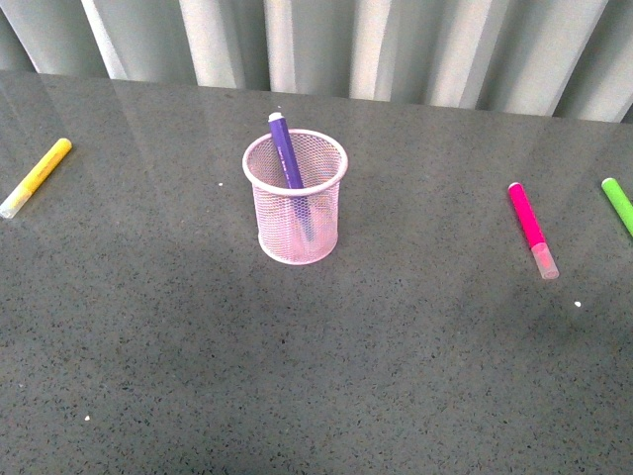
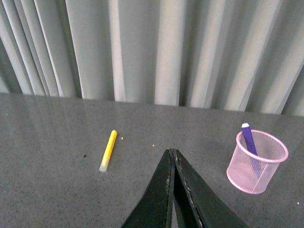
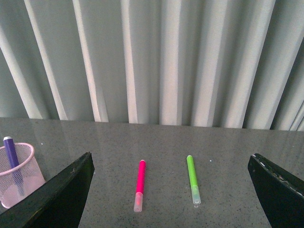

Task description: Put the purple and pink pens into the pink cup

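Note:
The pink mesh cup (image 1: 296,198) stands upright mid-table with the purple pen (image 1: 286,150) leaning inside it, its end above the rim. The pink pen (image 1: 531,228) lies flat on the table at the right, pale cap toward the front. No gripper shows in the front view. In the left wrist view my left gripper (image 2: 172,151) is shut and empty, the cup (image 2: 257,162) with the purple pen (image 2: 249,139) off to one side. In the right wrist view my right gripper (image 3: 171,164) is open wide, the pink pen (image 3: 140,184) lying on the table beyond and between its jaws, the cup (image 3: 18,173) at the edge.
A yellow marker (image 1: 37,176) lies at the table's far left, also in the left wrist view (image 2: 108,150). A green marker (image 1: 619,205) lies at the right edge beside the pink pen, also in the right wrist view (image 3: 192,178). A pleated curtain (image 1: 396,45) backs the dark grey table.

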